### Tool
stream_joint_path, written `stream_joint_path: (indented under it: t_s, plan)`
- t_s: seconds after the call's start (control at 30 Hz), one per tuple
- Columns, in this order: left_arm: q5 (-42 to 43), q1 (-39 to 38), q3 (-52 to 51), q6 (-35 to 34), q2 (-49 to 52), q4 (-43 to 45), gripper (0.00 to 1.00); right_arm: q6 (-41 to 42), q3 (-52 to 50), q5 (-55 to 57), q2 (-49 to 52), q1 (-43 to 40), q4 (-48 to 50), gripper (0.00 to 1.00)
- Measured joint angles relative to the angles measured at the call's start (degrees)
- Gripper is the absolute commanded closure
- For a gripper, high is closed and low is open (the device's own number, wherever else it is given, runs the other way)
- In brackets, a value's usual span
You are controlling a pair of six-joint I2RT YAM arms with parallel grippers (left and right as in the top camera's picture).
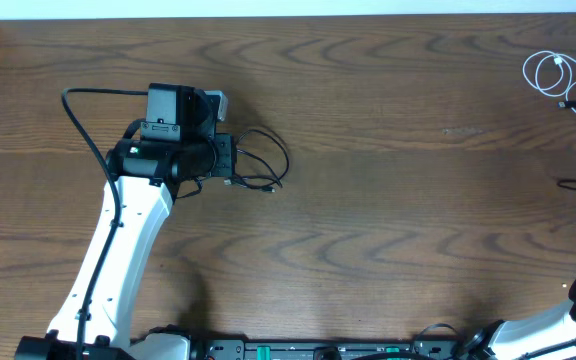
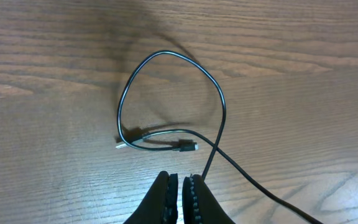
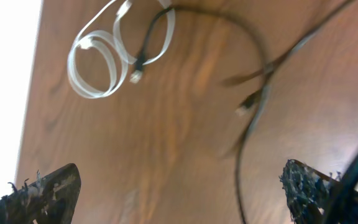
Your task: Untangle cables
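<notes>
The left gripper (image 2: pixel 182 186) is closed, fingertips slightly apart. One strand of the black cable (image 2: pixel 219 99) runs down behind a fingertip; I cannot tell whether it is pinched. Its loop lies straight ahead of the fingers, with both plugs crosswise just beyond them. The right gripper (image 3: pixel 179 186) stands wide apart, holding nothing. The white cable (image 3: pixel 92 68) is coiled ahead and to its left, a dark cord (image 3: pixel 253 93) reaching into the coil. The left arm is nearer the black loop, the right the white coil.
</notes>
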Motion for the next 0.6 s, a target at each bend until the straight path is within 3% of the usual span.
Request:
stream_joint_path:
  t_s: [0.33,0.43,0.6]
  plan:
    - [0.31,-5.07,0.00,1.70,0.00,2.49,0.93,-7.54,4.11,-18.88,0.07,2.12,-2.62,0.01]
    - [0.33,-6.99,0.00,1.92,0.00,3.26,0.92,-4.83,7.21,-14.01,0.07,2.25,-7.26,0.01]
    - [0.31,-7.39,0.00,2.49,0.00,3.91,0.93,4.37,7.56,5.38,0.07,2.21,-16.37,0.01]
